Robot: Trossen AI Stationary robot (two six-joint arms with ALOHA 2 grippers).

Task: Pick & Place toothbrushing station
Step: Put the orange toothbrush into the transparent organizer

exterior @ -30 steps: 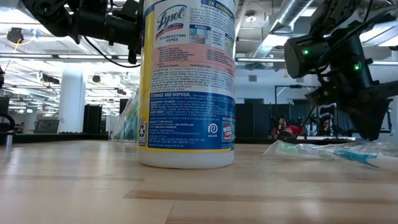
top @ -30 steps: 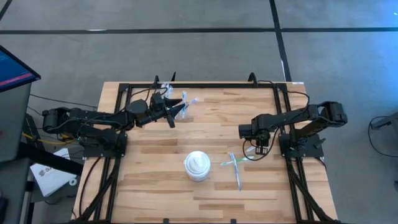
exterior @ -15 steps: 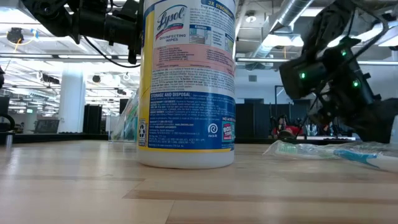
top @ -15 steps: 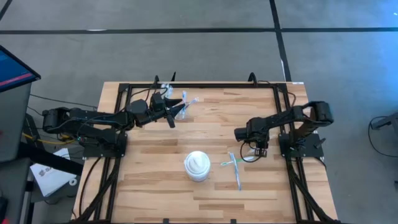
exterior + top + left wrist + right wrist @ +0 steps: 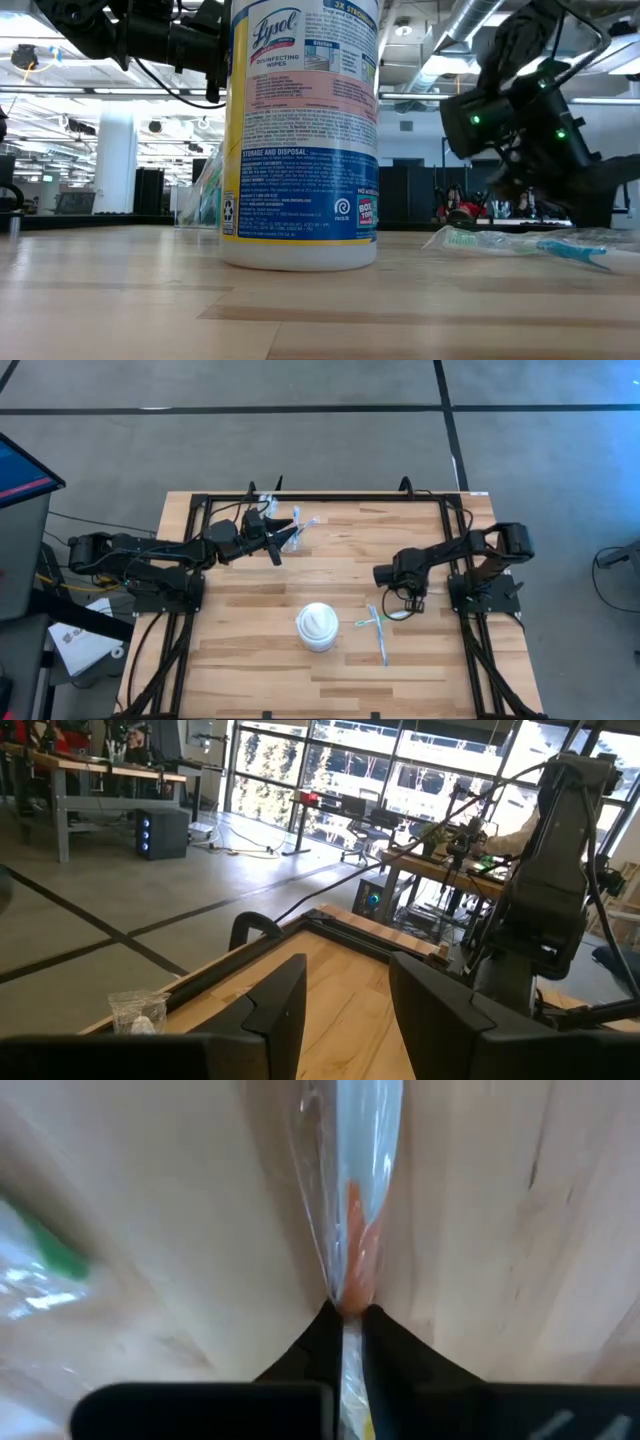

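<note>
Orange-handled wrapped toothbrush (image 5: pixel 352 1230) nipped by right pincer (image 5: pixel 343 1318), seen only in wrist view; left pincer (image 5: pixel 345 982) spread.

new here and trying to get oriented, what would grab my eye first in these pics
The tall white Lysol wipes canister fills the low view; from above it stands near the wooden table's front middle. Right of it, the right gripper is pinched on a clear-wrapped toothbrush with an orange streak lying on the wood. At the far left edge, the left gripper hovers open beside a cluster of clear-wrapped toothbrushes.
</note>
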